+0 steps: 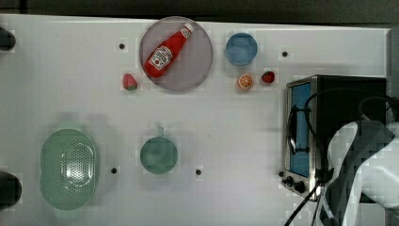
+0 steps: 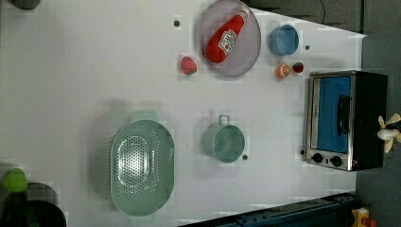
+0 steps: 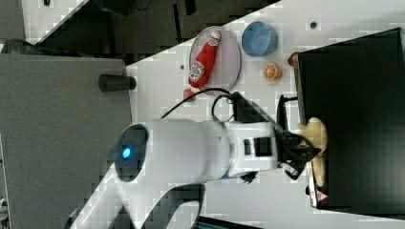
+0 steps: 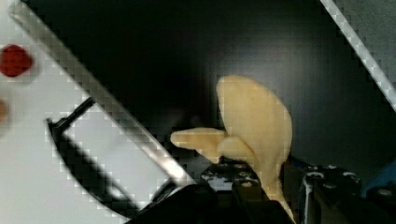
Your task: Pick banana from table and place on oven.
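Now, table point(image 1: 66, 84) is the big white surface, oven point(image 3: 353, 119) sits at the top view's right end of it, black top facing up. Arm reaches in over the oven; gripper point(image 4: 273, 196) is narrowed to a small gap and clamped on the banana point(image 4: 254, 126), a pale peeled-looking bunch shape, held at its lower stem part between the jaws. Banana hangs over the oven's black top, near the front silver frame edge above the door; can't tell if it is touching the top yet. Judgement: step in hand is the lowering and release. Best to shift a bit further from the front edge toward the middle of the top, come down until the banana rests flat, then open fully and lift straight up so it doesn't roll off. Plate with ketchup bottle point(image 1: 168, 50), blue cup point(image 1: 241, 48), orange slice point(image 1: 245, 81), strawberry point(image 1: 268, 76) all lie well apart from the oven top, no interference.
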